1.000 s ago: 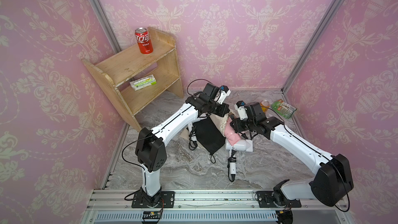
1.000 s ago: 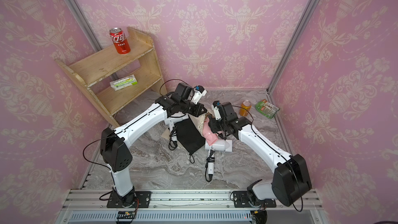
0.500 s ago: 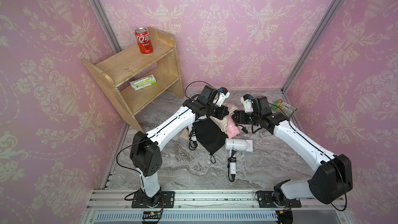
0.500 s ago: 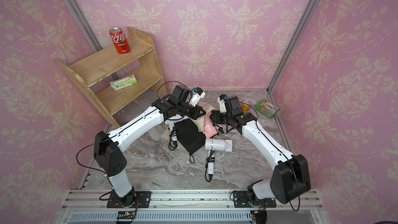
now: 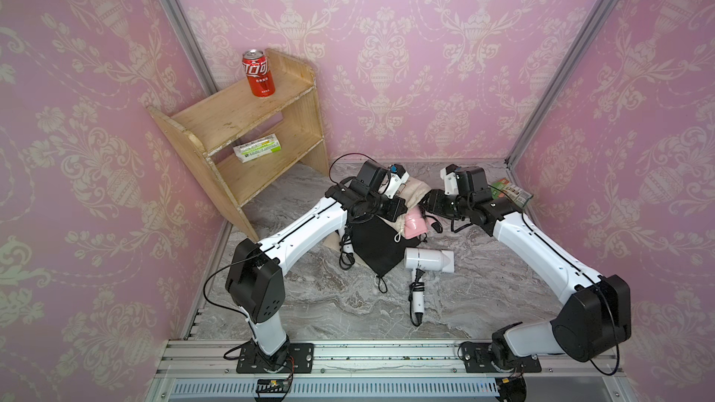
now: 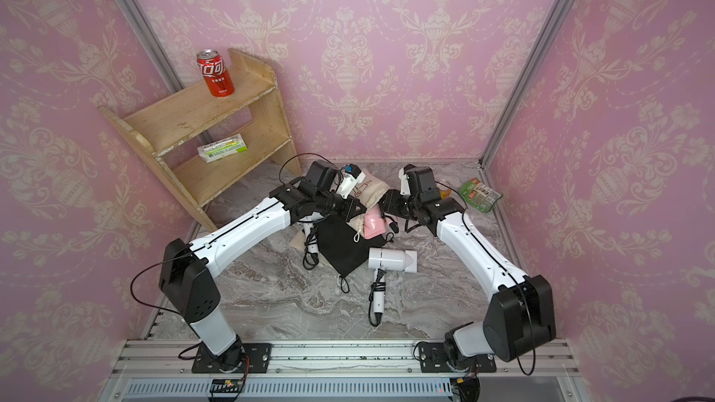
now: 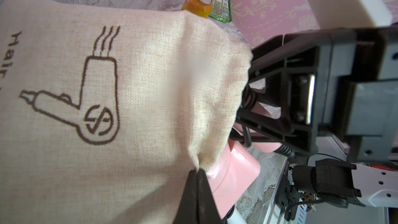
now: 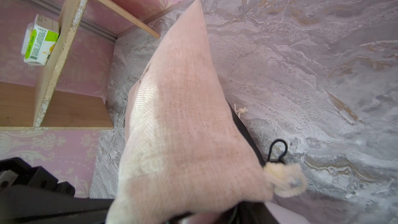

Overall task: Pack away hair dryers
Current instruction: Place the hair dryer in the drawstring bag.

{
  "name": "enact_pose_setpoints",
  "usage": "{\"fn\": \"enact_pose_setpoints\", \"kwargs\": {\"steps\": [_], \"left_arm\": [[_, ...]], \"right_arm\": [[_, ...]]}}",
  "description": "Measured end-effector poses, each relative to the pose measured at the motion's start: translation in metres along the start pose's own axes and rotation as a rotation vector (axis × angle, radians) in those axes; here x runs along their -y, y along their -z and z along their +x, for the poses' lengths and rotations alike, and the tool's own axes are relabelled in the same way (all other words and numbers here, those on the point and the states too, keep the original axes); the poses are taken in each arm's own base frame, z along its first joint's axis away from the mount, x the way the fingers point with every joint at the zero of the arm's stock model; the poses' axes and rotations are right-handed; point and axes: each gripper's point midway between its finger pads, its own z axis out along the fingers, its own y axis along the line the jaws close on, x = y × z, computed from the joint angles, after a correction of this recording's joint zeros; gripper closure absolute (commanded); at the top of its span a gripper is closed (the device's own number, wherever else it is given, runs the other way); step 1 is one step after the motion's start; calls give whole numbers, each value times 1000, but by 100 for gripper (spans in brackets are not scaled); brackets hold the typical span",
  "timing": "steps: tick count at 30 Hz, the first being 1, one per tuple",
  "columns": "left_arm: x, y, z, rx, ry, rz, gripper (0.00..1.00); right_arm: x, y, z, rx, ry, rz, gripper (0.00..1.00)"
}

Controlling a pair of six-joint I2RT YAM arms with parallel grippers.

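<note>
My left gripper (image 7: 197, 174) is shut on the rim of a beige pouch (image 7: 133, 95) printed with a dryer drawing, holding it off the table. A pink hair dryer (image 7: 234, 169) pokes out of the pouch mouth. My right gripper (image 5: 427, 203) holds its handle and black cord. In both top views the pink dryer (image 6: 373, 224) sits between the two grippers. A white hair dryer (image 5: 427, 259) lies in front with its cord trailing forward. Another white dryer (image 6: 309, 233) is partly hidden under my left arm. The pouch fills the right wrist view and hides those jaws.
A black pouch (image 5: 381, 243) lies flat under the grippers. The wooden shelf (image 5: 247, 137) at the back left carries a red can (image 5: 258, 78) and a green box (image 5: 257, 147). An orange can (image 7: 199, 1) and a snack packet (image 5: 512, 193) sit at the back right.
My right gripper has carried the pink dryer back from beside the white dryer to the pouch mouth. The left gripper has kept its hold on the pouch, shifting slightly forward.
</note>
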Motion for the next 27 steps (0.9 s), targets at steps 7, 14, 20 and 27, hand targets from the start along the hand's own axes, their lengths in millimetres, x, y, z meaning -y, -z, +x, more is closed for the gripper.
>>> {"fn": "enact_pose_setpoints", "kwargs": {"steps": [7,14,20,27], "left_arm": [[-2,1,10,5,-1,1,100],[-7,-6,21,1,24,2,100],[-7,-10,21,17,37,9,100],[3,-13,23,12,39,29,100]], "right_arm": [[10,-6,-3,31,-85,-2,64],[18,-11,-3,60,-154,17,64],[23,-12,-9,99,-195,35,64],[26,-12,-14,152,-211,80,63]]}}
